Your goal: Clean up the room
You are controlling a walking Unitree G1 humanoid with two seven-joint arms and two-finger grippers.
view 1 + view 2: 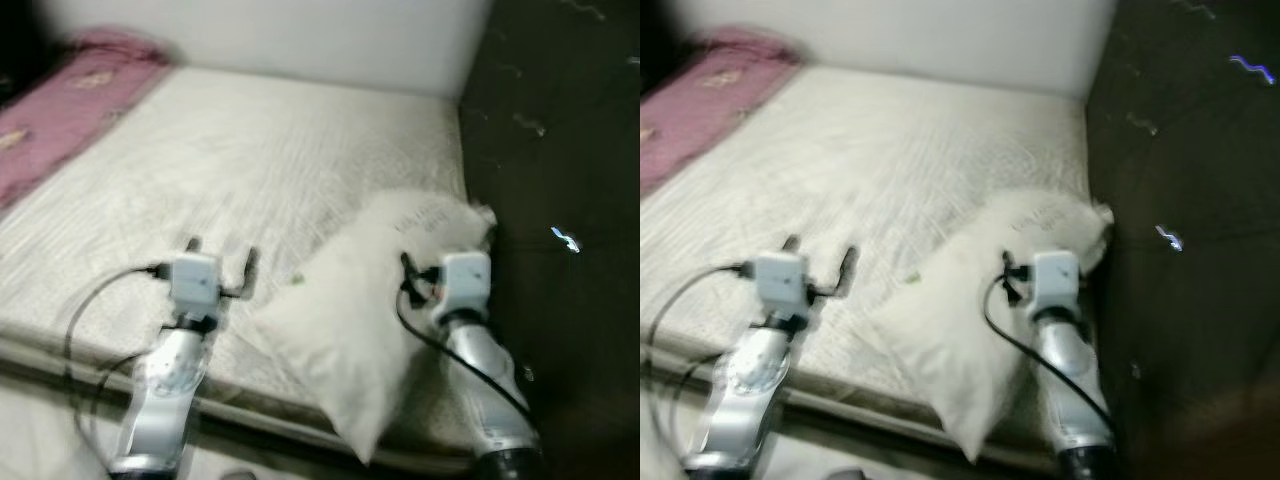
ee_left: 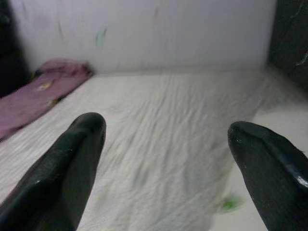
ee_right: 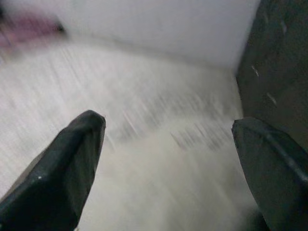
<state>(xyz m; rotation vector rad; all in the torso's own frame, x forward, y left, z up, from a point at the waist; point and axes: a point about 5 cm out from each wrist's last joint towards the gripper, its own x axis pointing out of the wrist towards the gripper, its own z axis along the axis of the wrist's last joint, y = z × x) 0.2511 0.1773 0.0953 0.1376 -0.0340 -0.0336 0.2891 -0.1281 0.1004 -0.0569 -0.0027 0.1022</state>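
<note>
Tools, L [image 1: 220,258] & R [image 3: 168,159], both spread wide, R hovering over soft white pillow [image 1: 350,330], prob. lining up to grab it off bare white mattress [image 1: 250,160].

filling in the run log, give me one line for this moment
scene: bed, white pillow at right edge | left gripper: open over mattress | right gripper: open over pillow | purple blanket far left

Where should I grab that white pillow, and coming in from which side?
Probably the pillow's upper end by the dark headboard: the open right gripper hovers over it. Come down from above; that end lies flat on the mattress, while the lower corner overhangs.
</note>
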